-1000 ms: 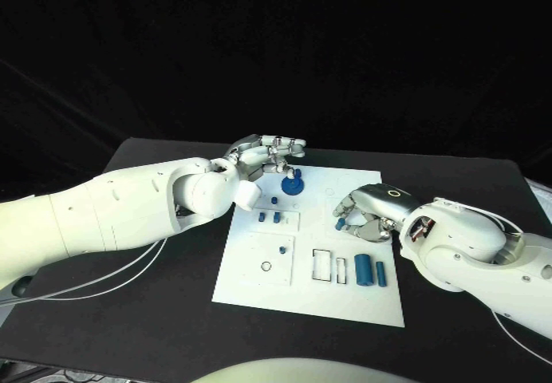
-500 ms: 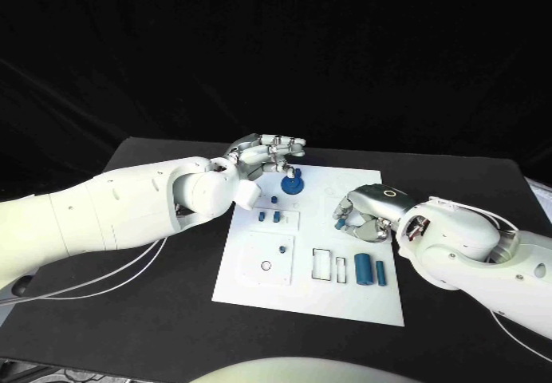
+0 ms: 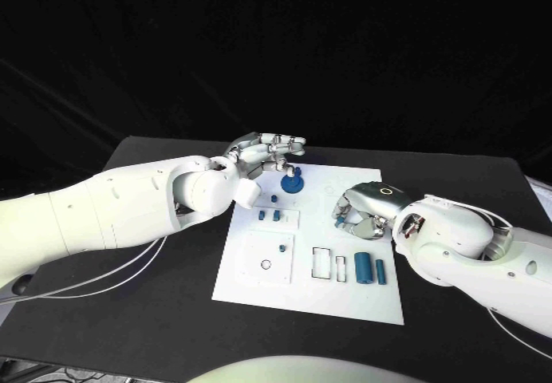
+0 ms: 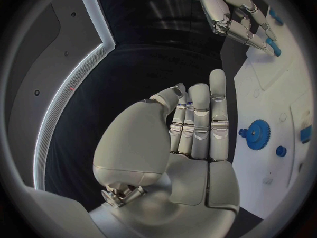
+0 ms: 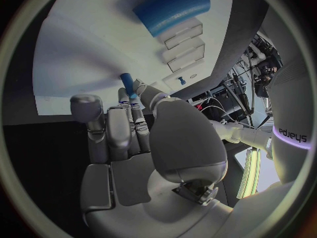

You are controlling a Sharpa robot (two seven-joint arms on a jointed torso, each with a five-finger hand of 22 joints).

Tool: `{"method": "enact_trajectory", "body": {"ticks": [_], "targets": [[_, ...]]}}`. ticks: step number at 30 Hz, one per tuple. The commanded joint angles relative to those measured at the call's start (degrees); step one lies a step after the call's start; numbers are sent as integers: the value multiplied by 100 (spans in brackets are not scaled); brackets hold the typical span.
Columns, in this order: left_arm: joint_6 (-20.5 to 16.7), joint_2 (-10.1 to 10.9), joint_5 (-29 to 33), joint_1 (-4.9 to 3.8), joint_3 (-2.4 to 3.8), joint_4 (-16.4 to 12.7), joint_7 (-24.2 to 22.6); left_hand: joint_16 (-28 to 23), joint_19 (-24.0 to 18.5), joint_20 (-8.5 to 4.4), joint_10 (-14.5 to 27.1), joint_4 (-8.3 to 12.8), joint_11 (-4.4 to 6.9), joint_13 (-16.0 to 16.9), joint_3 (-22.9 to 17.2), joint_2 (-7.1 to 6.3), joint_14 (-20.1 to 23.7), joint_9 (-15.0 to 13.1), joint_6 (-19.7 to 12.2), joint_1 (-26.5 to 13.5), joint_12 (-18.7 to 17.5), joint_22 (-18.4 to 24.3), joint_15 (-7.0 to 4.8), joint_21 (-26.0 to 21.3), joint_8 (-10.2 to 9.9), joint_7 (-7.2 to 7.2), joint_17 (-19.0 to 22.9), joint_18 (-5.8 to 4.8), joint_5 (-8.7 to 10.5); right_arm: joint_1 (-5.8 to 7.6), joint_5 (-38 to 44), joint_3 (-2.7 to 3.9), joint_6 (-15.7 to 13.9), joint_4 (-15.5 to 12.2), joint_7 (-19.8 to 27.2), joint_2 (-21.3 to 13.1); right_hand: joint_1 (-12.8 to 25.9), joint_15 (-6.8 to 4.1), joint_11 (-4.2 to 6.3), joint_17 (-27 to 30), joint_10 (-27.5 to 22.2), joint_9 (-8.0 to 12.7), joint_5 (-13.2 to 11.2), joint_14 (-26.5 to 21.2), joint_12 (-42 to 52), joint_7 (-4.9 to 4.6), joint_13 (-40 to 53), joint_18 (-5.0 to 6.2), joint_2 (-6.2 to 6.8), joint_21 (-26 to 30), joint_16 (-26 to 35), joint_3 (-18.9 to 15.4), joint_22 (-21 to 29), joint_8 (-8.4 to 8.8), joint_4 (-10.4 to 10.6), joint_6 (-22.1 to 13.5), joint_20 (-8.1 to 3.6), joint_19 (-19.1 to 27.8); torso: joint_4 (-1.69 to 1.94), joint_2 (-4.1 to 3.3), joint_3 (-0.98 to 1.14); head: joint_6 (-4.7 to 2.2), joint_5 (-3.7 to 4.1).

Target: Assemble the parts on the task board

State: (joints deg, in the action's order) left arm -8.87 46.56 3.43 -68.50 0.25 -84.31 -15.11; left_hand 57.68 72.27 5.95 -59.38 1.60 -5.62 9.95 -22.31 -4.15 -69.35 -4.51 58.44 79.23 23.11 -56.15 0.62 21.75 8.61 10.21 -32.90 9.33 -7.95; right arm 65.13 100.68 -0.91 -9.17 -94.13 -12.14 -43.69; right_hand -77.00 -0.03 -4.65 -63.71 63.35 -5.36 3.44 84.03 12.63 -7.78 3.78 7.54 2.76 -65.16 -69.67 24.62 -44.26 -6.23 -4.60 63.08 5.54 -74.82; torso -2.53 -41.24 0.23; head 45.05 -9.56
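Right robot hand (image 3: 360,215) pinches a small blue peg (image 5: 127,84) over the board (image 3: 259,283)'s right side. Left robot hand (image 3: 267,153), fingers together and holding nothing, hovers just left of the gear (image 3: 292,185) at the far edge.

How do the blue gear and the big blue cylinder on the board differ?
The gear is a flat toothed disc with a hub at the board's far end, beside the left hand. The cylinder is smooth and long, lying on its side at the near end, near the right hand. Both are blue and sit on the white board.
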Motion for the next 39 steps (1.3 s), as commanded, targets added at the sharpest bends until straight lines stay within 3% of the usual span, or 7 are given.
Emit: {"method": "enact_trajectory", "body": {"ticks": [1,14,25,28,30,36,39], "targets": [[61,-12,-57,-2,3,-2,-61,6,8,33,34,-3,-7,8,34,2,28,3,-48,-72,38,9,21,-38,28,-1,5,93,-4,-29,81,-19,12,7,4,16,-20,-63,57,-39,120,-12,-33,204,33,9,15,29,-73,-62,-59,53,-67,-36,-14,67,-9,-60,-1,3,-3,8,2],[56,3,-94,-2,3,12,-55,1,5,35,43,-6,-7,8,35,5,36,3,-56,-78,45,12,22,-41,33,-1,18,94,-5,-30,86,-18,-367,-70,-2,-30,-132,-119,108,-141,321,-35,-48,219,86,18,44,-12,-118,-226,-158,138,-325,-87,-92,155,-65,-158,-3,9,-2,4,20],[38,83,-113,-1,2,20,-65,-2,3,35,47,-3,-6,8,32,9,41,3,-59,-74,48,13,22,-43,35,-2,28,95,-7,8,120,75,-629,-609,4,-367,-151,-123,109,-164,336,-36,-46,223,88,17,47,-26,-114,-272,-179,153,-403,-89,-111,157,-72,-184,0,9,0,-35,72],[39,120,-113,0,2,15,-63,0,3,35,49,0,-6,8,30,10,41,2,-61,-71,50,13,22,-43,37,-3,25,95,-8,26,124,99,-618,-769,12,-414,-151,-123,109,-166,339,-37,-45,223,88,17,47,-28,-113,-279,-181,154,-414,-90,-112,160,-73,-188,-9,1,7,-47,43],[38,143,-113,2,1,16,-59,1,3,35,50,1,-5,8,29,10,41,2,-61,-69,51,13,22,-43,37,-3,23,95,-8,38,116,108,-605,-875,26,-410,-151,-123,109,-166,339,-37,-45,223,88,17,47,-28,-113,-279,-181,154,-414,-90,-112,160,-73,-188,-12,-2,10,-52,42],[44,174,-114,6,0,17,-61,1,3,35,50,1,-5,8,29,10,41,2,-61,-69,51,13,22,-43,37,-3,23,95,-8,31,-18,113,-593,-1179,63,-286,-152,-125,111,-184,352,-39,-40,227,90,18,49,-32,-116,-294,-198,161,-435,-98,-112,172,-76,-195,31,-4,-2,-59,45],[45,176,-114,12,-1,25,-65,1,3,35,50,1,-5,8,29,10,41,2,-61,-69,51,13,22,-43,37,-3,23,95,-8,1,-116,103,-621,-1273,116,-132,-151,-125,111,-178,356,-40,-38,226,91,19,50,-32,-117,-295,-195,162,-435,-99,-111,176,-77,-195,16,-3,4,-61,15]]}}
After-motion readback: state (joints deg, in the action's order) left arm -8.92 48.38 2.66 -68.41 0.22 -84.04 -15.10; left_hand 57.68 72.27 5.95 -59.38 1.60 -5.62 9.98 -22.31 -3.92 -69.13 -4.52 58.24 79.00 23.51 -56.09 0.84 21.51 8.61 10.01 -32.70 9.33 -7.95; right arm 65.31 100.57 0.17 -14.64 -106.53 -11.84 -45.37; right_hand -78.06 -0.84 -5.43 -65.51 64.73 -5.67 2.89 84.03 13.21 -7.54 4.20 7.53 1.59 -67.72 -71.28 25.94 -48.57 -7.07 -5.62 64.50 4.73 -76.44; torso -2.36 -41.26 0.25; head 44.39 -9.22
